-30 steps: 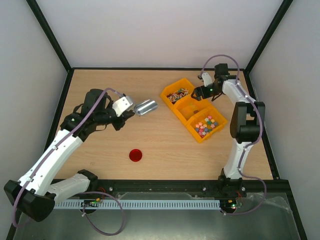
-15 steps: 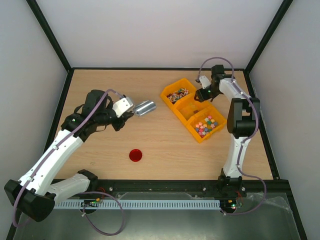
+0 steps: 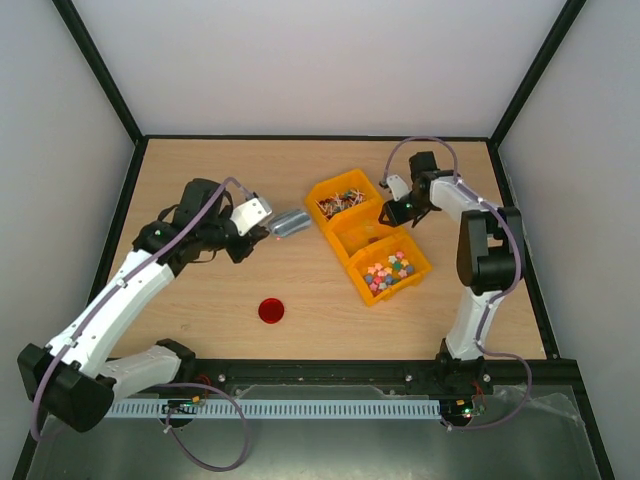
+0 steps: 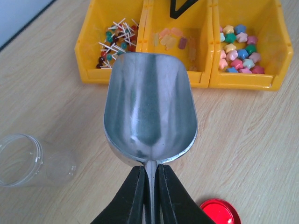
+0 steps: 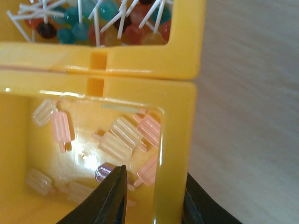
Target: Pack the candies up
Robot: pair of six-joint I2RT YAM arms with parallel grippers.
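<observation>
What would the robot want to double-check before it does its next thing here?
1. Silver metal scoop clamped in left gripper: ok.
2. Scoop bowl empty: ok.
3. Right gripper straddling middle yellow plastic bin wall: ok; grip firm: cannot tell.
4. Pastel star-shaped candies lying in end bin: ok.
5. Clear plastic jar upright: ok.
6. Round red lid off jar: ok.

- Pale wooden table (image 3: pixel 200 290) fills the frame's middle.
- Row of three yellow bins (image 4: pixel 243 80) lies slantwise right of centre; the lowest holds the candies (image 3: pixel 388 270).
- Red lid (image 3: pixel 270 310), lower centre-left.
- Clear jar (image 4: pixel 28 161) standing upright, lower left of the left wrist view.
</observation>
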